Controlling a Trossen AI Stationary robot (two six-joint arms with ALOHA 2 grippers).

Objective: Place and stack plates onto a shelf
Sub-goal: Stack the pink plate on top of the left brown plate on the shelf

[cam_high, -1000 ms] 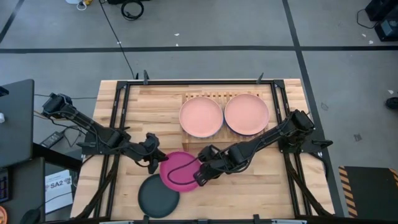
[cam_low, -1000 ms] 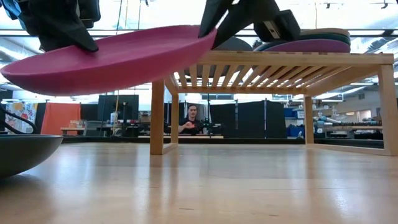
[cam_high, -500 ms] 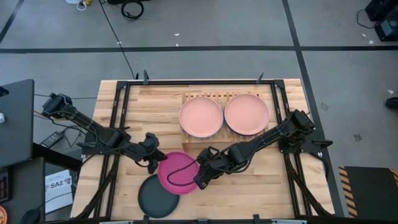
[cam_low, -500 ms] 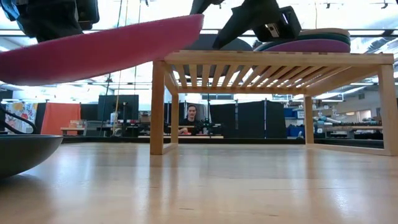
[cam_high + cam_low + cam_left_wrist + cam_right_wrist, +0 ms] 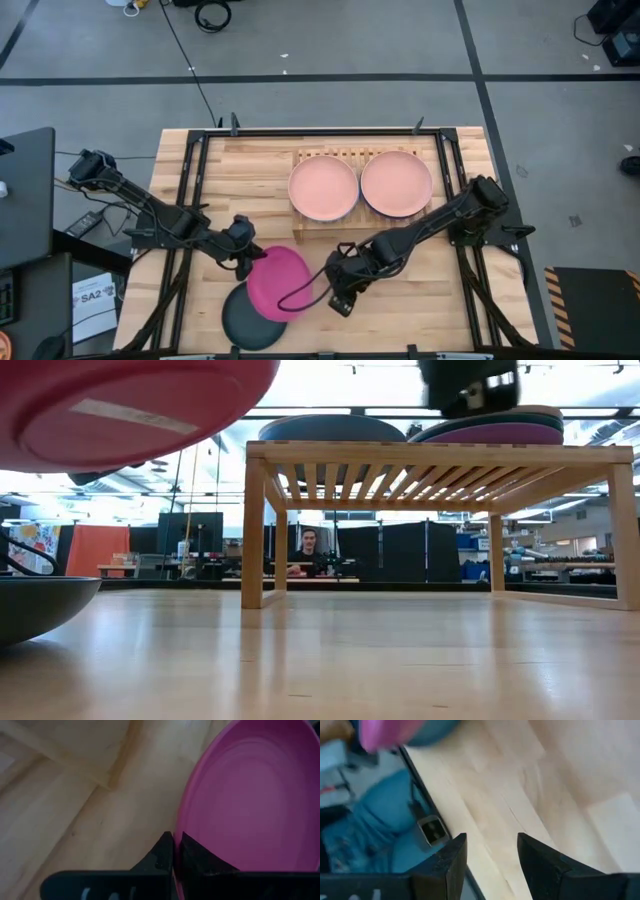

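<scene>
Magenta plate hangs above the tabletop, pinched at its rim by your left jaws. Right jaws, spread and empty, sit just beside. Lift it level toward the shelf.

Open gap under shelf (tabletop bare)

Wooden table carries the shelf and charcoal plate

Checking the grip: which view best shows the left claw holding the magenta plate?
The left wrist view: left claw pinches the magenta plate rim. High view shows it small; low view only its underside; right wrist, a blur.
</scene>
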